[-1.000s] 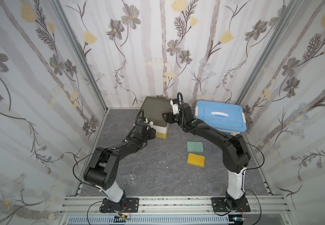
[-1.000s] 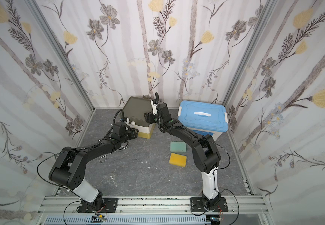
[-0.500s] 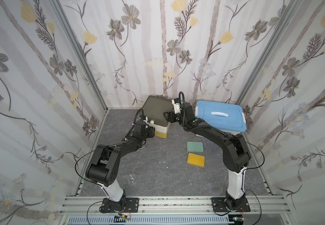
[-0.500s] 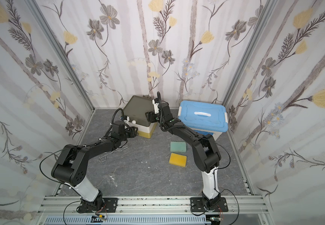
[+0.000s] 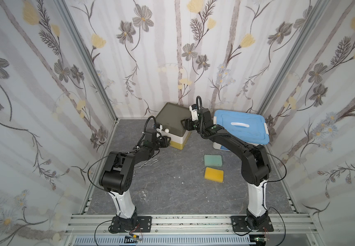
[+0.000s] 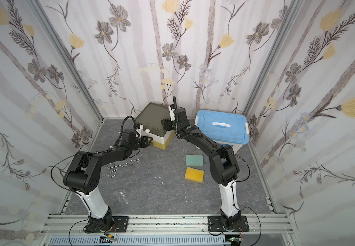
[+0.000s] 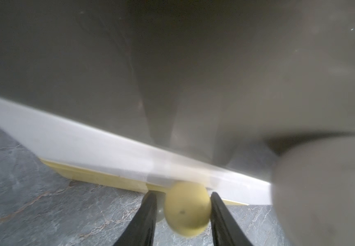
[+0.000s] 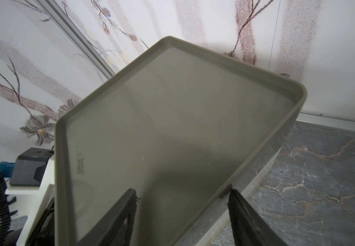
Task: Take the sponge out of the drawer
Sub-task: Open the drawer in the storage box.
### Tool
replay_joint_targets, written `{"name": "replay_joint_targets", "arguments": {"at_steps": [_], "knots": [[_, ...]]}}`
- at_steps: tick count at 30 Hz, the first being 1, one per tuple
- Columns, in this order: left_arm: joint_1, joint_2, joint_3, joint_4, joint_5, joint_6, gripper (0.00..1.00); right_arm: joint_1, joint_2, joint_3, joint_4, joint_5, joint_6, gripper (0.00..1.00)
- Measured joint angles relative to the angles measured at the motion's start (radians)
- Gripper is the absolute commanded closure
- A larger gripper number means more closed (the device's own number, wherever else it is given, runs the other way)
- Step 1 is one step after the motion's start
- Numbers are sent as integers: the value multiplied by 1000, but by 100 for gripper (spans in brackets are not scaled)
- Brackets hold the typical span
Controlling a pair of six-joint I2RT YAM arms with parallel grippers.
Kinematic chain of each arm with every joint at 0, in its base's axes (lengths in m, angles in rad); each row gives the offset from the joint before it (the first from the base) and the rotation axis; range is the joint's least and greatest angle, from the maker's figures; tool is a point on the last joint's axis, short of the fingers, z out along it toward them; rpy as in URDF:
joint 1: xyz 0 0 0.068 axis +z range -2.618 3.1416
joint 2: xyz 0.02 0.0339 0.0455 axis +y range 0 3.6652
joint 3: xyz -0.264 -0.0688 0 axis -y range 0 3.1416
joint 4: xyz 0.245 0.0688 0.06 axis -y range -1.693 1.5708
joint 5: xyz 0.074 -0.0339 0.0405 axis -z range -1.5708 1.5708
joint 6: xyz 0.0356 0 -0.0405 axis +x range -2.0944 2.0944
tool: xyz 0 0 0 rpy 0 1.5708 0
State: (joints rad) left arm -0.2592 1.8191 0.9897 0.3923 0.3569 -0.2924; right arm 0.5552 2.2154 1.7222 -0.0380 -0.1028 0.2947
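- At the back of the bench (image 5: 172,191), in both top views, stands a drawer unit (image 5: 173,119). The left hand (image 5: 167,142) is at its yellow bottom drawer (image 5: 179,145), and the right hand (image 5: 184,124) is at the corner of its olive top (image 5: 172,116).
- Nearer the front, a green sponge (image 5: 213,160) and a yellow sponge (image 5: 214,174) lie on the bench, just apart. The drawer's inside is hidden.
- Left wrist view: both fingers (image 7: 146,213) press against a yellow knob (image 7: 187,209), gripping it.
- Right wrist view: the fingers (image 8: 125,213) are spread wide, one over the olive top and one outside its rim, with nothing held.

2 sponges (image 5: 213,160), 1 drawer unit (image 5: 173,119), 1 bin (image 5: 252,137) w/ lid
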Motion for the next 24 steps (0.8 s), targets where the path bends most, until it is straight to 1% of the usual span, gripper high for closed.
{"name": "replay_joint_targets", "arguments": {"at_steps": [9,11,13,14,17,20,24], "knots": [[0,1,-5,16,12,-3,64,-5,11,12,0,7,0,31],[0,-1,-8,20,10,-2,66,-5,13,13,0,7,0,31],[2,-1,-8,21,10,-1,71,-5,13,13,0,7,0,31],[3,-1,-8,21,10,1,72,-5,14,13,0,8,0,31],[3,-3,-14,29,9,2,73,-5,15,13,0,8,1,31],[3,-7,-24,38,6,2,77,-6,16,14,0,8,1,31],[4,-19,-48,63,2,1,78,-6,17,14,1,8,2,31]]}}
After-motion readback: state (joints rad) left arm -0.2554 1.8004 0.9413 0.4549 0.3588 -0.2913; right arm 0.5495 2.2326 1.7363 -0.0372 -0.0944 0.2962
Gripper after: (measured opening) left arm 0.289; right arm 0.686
